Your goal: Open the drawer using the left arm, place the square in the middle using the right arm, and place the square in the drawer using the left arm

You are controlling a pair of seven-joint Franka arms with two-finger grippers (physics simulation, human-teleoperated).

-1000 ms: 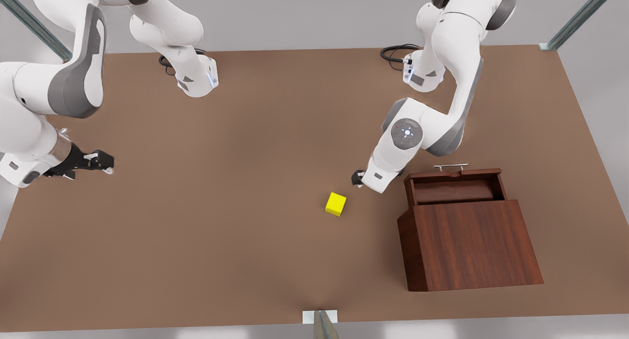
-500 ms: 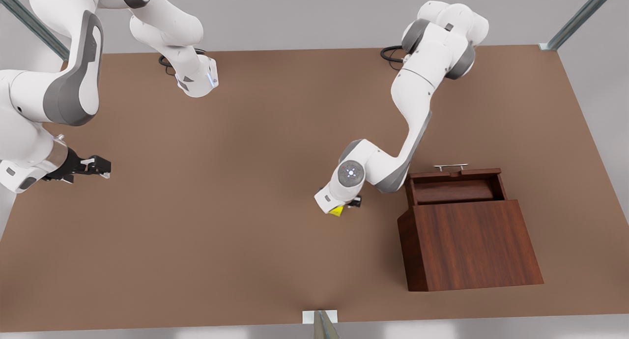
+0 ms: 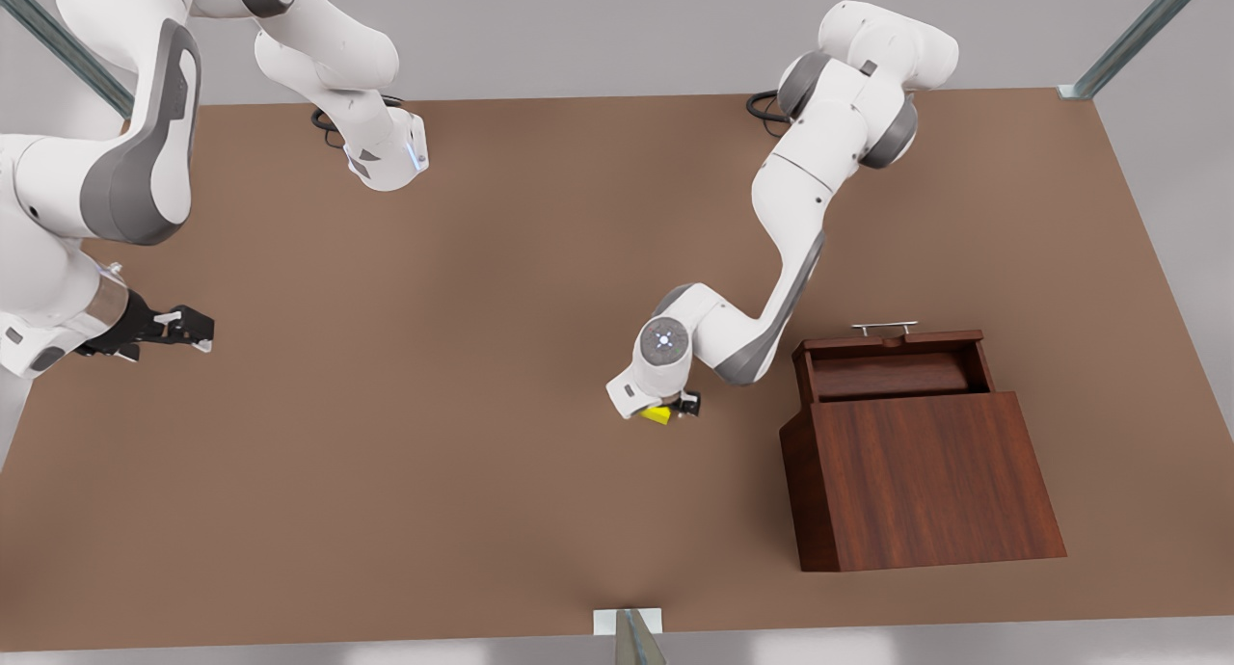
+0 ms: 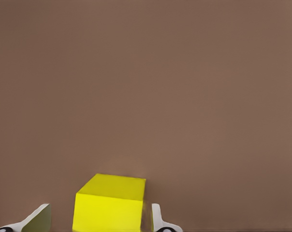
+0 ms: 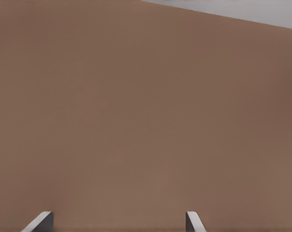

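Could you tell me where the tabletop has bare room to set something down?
Between the right gripper and the square; also along the near edge. It is crowded where the left gripper straddles the square beside the open drawer.

Matt brown tabletop [image 3: 482, 453]; wood-grain drawer [image 3: 892, 366] (silver metal handle [image 3: 882, 328]); smooth plain yellow square [image 4: 109, 205]

No readable text, labels, brands or numbers anywhere — nothing on the cabinet [image 3: 921, 472], the yellow square [image 3: 658, 415] or the tabletop [image 3: 434, 453]. Only markings: a round glowing light pattern on the wrist joint of the arm over the square [image 3: 663, 340], and small dark triangle marks on the two arm bases [image 3: 386, 159] — symbols, not legible characters.
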